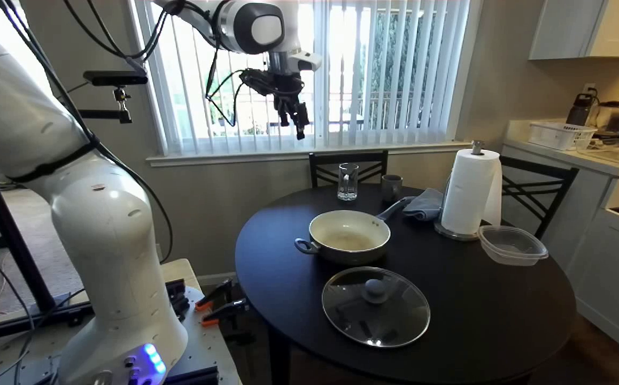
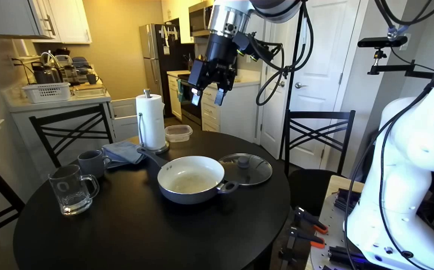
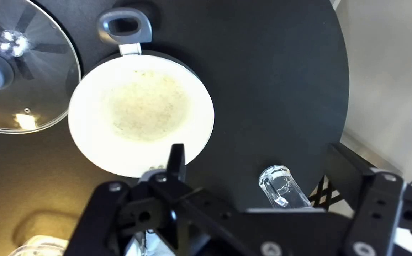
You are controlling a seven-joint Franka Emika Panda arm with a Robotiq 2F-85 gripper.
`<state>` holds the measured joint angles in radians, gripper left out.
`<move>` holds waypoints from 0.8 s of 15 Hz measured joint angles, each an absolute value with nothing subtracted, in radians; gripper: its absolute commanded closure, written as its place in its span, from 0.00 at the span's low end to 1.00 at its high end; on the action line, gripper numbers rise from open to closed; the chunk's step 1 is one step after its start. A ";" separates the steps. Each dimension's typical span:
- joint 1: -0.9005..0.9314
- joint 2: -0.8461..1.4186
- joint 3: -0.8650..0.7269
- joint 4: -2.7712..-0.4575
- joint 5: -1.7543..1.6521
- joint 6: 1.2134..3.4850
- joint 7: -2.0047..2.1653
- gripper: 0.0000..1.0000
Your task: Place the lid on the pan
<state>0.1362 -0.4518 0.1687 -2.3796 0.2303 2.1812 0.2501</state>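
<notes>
The lid (image 1: 376, 310) is round clear glass with a metal rim and a grey-blue knob. It lies flat on the table, knob up, close beside the pan (image 1: 349, 235); it also shows in an exterior view (image 2: 252, 172) and, cut off at the left, in the wrist view (image 3: 46, 85). The pan, cream inside and uncovered, stands upright; it also shows in an exterior view (image 2: 190, 180) and in the wrist view (image 3: 142, 106). My gripper (image 2: 207, 98) is open and empty, high above the table; its spread fingers show in the wrist view (image 3: 255, 151).
A glass mug (image 2: 72, 193) and a grey mug (image 2: 92, 163) stand on the table beyond the pan. A blue cloth (image 1: 426, 204) lies by the pan's long handle (image 1: 395, 207). A paper towel roll (image 1: 470, 192) and a plastic container (image 1: 511, 247) stand farther along. Chairs surround the table.
</notes>
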 measured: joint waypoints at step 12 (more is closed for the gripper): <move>-0.035 -0.227 0.126 -2.451 0.105 2.668 0.353 0.00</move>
<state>-0.0354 -0.2267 0.1259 -2.4507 0.1046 2.6685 0.3531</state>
